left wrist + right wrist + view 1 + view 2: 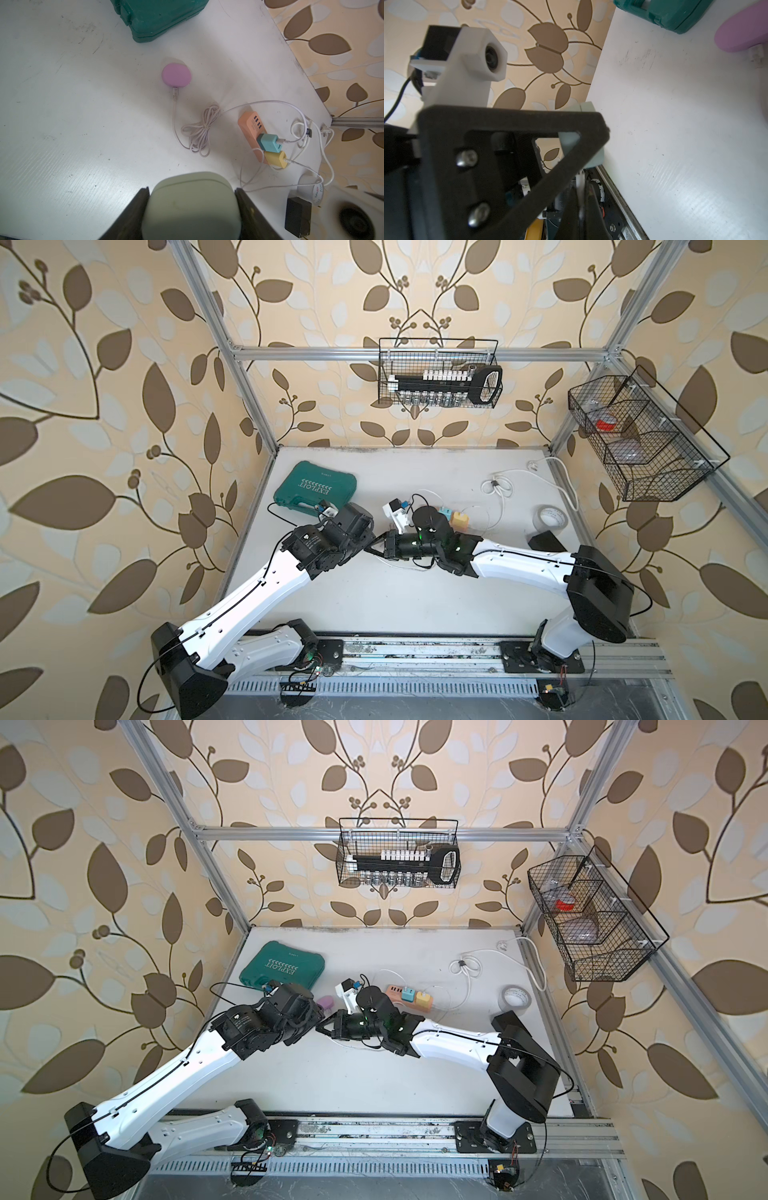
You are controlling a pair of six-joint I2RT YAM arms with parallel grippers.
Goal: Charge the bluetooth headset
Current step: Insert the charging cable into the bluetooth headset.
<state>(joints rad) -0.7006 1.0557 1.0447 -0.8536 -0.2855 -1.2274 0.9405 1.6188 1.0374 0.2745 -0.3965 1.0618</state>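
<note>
The bluetooth headset case (191, 207), pale green with rounded corners, is clamped between the two black fingers of the left end effector (192, 194). It is held above the white surface (83, 124), a little left of centre. The right end effector (581, 188) reaches in from the right and meets the left one almost tip to tip. Its fingers are pressed together on a thin white plug (580, 178) that points at one end of the case, but I cannot tell whether plug and case touch. Just beyond the two, a purple case (176, 74) lies flat on the surface with a white cable (199, 133) plugged into its side, the slack tied in a loose bundle. To its right lies an orange power strip (248, 122) carrying a teal charger (268, 142) and a yellow charger (275, 159), each with a white lead. A roll of tape (549, 517) lies near the right edge. Farther back on the left sits a closed green tool case (316, 489). On the far wall hangs a wire basket (386, 377) holding a socket set.
</note>
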